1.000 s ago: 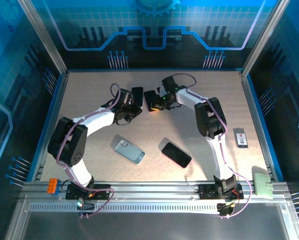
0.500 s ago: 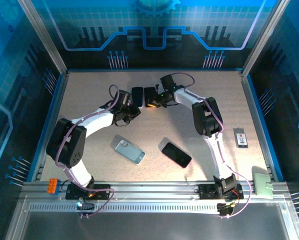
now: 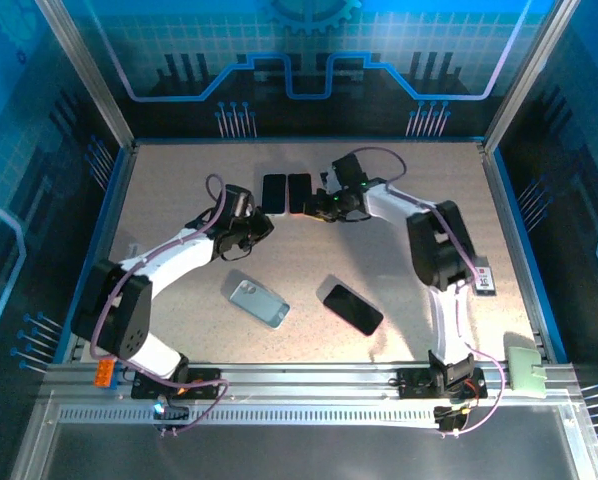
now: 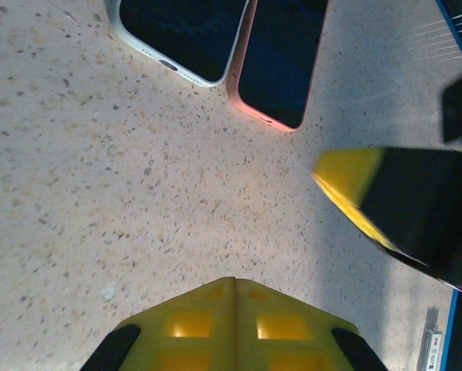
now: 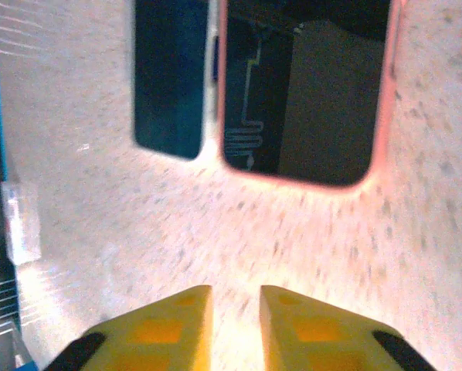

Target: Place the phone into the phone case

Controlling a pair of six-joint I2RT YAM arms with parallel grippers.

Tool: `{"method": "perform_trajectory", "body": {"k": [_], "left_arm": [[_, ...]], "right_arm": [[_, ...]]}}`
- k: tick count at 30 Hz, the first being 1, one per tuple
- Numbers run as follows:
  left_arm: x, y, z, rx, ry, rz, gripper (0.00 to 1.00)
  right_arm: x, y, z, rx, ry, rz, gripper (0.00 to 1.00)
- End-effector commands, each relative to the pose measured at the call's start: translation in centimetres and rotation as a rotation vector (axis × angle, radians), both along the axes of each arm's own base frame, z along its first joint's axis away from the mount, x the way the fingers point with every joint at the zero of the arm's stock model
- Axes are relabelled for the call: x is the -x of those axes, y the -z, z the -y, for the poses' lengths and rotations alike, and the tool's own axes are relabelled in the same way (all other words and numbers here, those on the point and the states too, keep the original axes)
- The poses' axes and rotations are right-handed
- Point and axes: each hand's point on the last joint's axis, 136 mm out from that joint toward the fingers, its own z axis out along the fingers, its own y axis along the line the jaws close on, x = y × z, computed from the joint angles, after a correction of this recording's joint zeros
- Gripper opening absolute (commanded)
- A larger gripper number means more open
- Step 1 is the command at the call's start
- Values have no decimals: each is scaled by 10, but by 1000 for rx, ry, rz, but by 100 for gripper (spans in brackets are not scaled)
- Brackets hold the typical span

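Speckled tabletop (image 3: 179, 180) holds a dark-screened phone (image 5: 308, 85) in pink-rimmed case (image 5: 392, 77); left jaws closed; right jaws slightly parted, empty.

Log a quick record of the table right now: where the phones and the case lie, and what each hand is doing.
far centre: white-rimmed phone and pink-rimmed phone, flat, side by side
near centre: light blue case on the left, black phone on the right, apart
left hand: shut, empty, short of the far pair
right hand: slightly open, empty, facing the pink-rimmed phone
task: black phone lies outside the light blue case
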Motion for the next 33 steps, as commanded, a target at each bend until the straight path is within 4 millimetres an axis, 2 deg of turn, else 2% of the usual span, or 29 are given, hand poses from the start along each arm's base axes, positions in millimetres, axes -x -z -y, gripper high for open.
{"method": "perform_trajectory", "body": {"k": [1, 7, 11, 14, 16, 20, 22, 33], "left_arm": [[25, 6, -10, -77, 3, -19, 8], [72, 11, -3, -165, 63, -2, 10], [103, 17, 4, -172, 101, 21, 12], [125, 25, 4, -162, 124, 31, 15], [138, 30, 6, -145, 143, 31, 17], [157, 32, 5, -149, 169, 33, 18], [162, 33, 4, -147, 171, 31, 19], [166, 40, 9, -151, 141, 36, 20]], "right_arm": [[32, -30, 23, 87, -55, 89, 34], [118, -12, 76, 319, -109, 79, 46], [165, -7, 103, 411, -119, 108, 51], [194, -2, 121, 455, -120, 123, 82], [211, 1, 130, 477, -124, 127, 93], [233, 15, 139, 486, -149, 98, 100], [242, 24, 140, 478, -167, 67, 100], [249, 58, 119, 430, -237, -76, 100]]}}
